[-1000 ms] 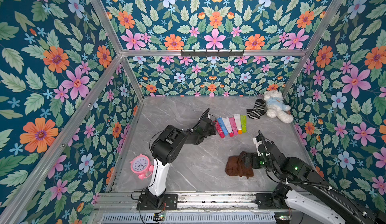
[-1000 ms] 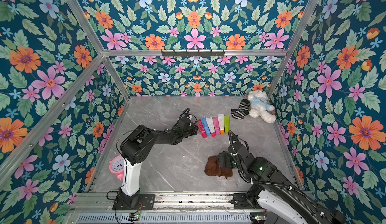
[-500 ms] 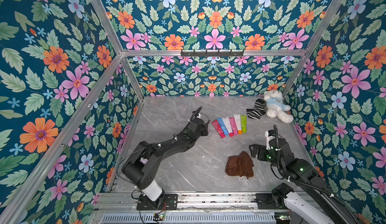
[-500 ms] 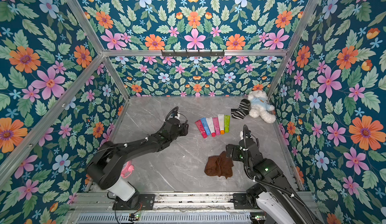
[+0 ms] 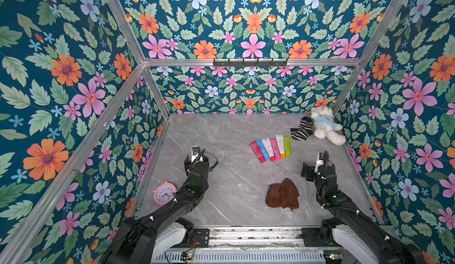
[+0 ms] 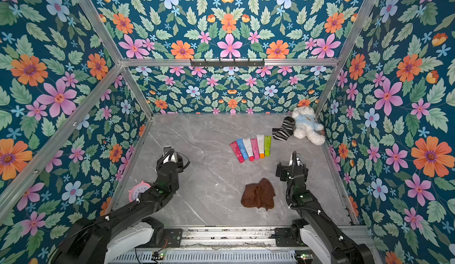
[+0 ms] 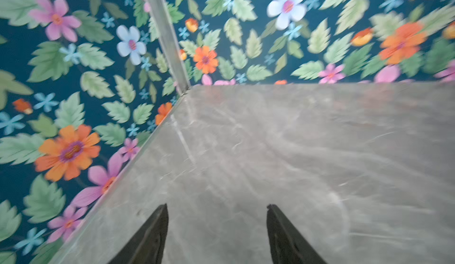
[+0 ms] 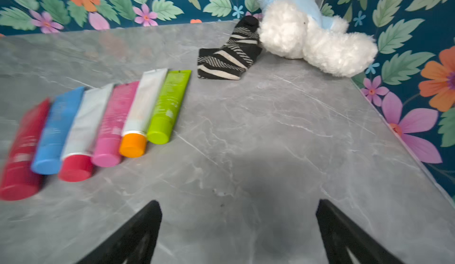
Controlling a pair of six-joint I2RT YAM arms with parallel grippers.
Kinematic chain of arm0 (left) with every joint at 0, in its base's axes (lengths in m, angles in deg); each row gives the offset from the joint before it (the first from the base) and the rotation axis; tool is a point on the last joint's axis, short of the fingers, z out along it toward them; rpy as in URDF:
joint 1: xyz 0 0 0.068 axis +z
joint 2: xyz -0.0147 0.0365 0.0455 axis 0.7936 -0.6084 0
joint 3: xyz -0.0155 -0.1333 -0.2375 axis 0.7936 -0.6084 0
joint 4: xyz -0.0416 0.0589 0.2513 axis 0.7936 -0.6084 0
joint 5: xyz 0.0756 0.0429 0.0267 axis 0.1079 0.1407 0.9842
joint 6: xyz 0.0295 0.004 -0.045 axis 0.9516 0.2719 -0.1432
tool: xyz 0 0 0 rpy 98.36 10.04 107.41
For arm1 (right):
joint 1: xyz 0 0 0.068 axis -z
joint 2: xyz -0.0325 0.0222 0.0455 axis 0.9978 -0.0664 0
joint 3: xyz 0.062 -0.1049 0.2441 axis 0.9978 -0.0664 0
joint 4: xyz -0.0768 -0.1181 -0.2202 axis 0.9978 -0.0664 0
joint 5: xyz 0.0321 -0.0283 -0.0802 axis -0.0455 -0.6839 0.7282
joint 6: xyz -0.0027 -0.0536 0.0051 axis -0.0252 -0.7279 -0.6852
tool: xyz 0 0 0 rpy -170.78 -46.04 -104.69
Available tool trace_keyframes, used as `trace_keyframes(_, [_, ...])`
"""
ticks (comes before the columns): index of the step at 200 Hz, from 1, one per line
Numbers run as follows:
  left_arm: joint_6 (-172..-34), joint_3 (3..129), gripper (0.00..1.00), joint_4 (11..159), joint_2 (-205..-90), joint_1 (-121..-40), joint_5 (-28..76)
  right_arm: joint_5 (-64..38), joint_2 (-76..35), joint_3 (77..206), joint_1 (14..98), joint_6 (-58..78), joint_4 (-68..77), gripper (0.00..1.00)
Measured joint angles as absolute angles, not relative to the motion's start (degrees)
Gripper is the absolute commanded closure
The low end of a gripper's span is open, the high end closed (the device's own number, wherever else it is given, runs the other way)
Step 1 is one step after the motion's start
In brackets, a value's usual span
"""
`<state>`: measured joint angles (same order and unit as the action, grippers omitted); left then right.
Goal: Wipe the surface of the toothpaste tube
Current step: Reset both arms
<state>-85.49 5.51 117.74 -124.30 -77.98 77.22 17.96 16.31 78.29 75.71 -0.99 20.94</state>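
Several toothpaste tubes [image 5: 270, 148] [image 6: 251, 148] lie side by side at the middle right of the grey table: red, blue, white, pink, white and green. The right wrist view shows the tubes [image 8: 108, 122] caps toward me. A crumpled brown cloth [image 5: 282, 196] [image 6: 258, 194] lies alone nearer the front. My left gripper [image 7: 218, 205] is open over bare table by the left wall, well left of the tubes. My right gripper [image 8: 238, 201] is wide open over bare table, to the right of the tubes and behind the cloth. Neither holds anything.
A pink alarm clock [image 5: 164, 193] stands at the front left by the left arm [image 5: 194, 184]. A striped sock [image 5: 302, 128] [image 8: 229, 58] and a white plush bear [image 5: 325, 125] [image 8: 307, 34] lie in the back right corner. Floral walls enclose three sides.
My left gripper has pulled back from the red end of the tube row toward the front left and opened. My right gripper has left the cloth and moved right and back.
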Motion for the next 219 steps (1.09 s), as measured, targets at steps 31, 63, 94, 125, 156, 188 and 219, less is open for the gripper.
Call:
trace_keyframes(31, [-82.59, -1.14, 0.30, 129.30, -126.88, -70.72, 75.41, 18.27, 7.48, 78.10, 78.75, -2.30, 33.31, 0.01])
trace_keyframes(63, [-82.89, -2.80, 0.24, 140.64, -134.99, -64.91, 70.53, 16.19, -0.63, 77.51, 80.61, -3.22, 42.95, 0.01])
trace_keyframes(94, [-84.16, -2.12, 0.02, 152.45, -144.93, -59.53, 61.85, 14.53, -9.81, 76.50, 81.07, -4.71, 55.70, 0.01])
trace_keyframes(125, [-85.84, -0.05, 0.01, 160.80, -155.84, -55.83, 53.75, 13.11, -13.68, 77.70, 83.06, -4.75, 59.83, 0.01])
trace_keyframes(156, [-86.02, 1.35, 0.01, 162.55, -156.15, -55.46, 49.92, 10.53, -15.54, 77.59, 83.04, -5.47, 62.80, 0.01])
trace_keyframes(188, [-85.98, 8.35, 0.01, 155.79, -155.77, -54.72, 45.64, 12.48, -16.15, 78.95, 83.25, -4.79, 62.89, 0.01])
trace_keyframes(219, [-85.56, 8.41, 0.01, 152.05, -155.71, -54.26, 41.62, 12.83, -16.41, 80.41, 83.25, -4.64, 61.90, 0.01])
